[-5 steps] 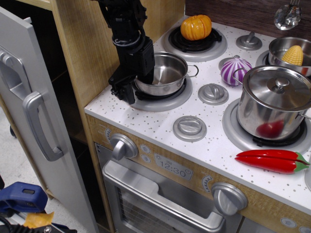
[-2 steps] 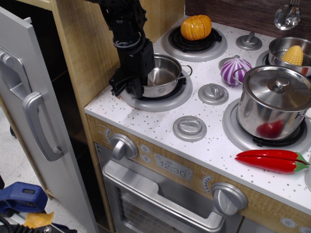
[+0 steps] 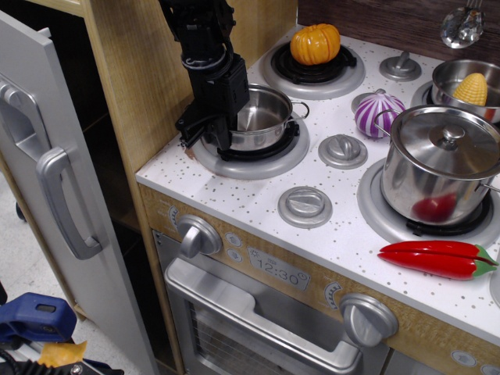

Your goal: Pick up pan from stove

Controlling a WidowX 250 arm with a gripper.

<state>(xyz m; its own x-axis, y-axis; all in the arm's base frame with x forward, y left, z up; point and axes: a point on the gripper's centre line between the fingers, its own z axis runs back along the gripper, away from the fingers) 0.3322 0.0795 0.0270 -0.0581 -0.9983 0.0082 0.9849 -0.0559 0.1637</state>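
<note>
One arm: black, reaching down from the top edge over the stove's (image 3: 258,205) front-left burner (image 3: 248,158).
Gripper (image 3: 212,137): black, at the left rim of the pan (image 3: 258,119); its fingers sit against the pan's near-left wall, pinching the rim.
Pan: small, shiny steel, lidless, on the front-left burner near the stove's left edge; a wire loop handle shows on its right side; whether its base rests on the burner or clears it is unclear.
Pumpkin (image 3: 315,44): orange toy, on the back-left burner near the rear edge.
Purple onion (image 3: 379,113): striped toy, mid-stove, just beside the lidded pot (image 3: 441,164).
Lidded pot: taller steel pot with a knobbed lid, on the front-right burner.
Corn (image 3: 476,89): yellow toy, inside a steel bowl (image 3: 451,76) at the back-right corner.
Chili pepper (image 3: 437,258): red toy, lying flat near the front edge at the right, in front of the lidded pot.
Knobs: silver, two on the wood-tone front panel, either side of the clock display (image 3: 279,272).
Oven door handle (image 3: 258,311): grey bar below the clock display.
</note>
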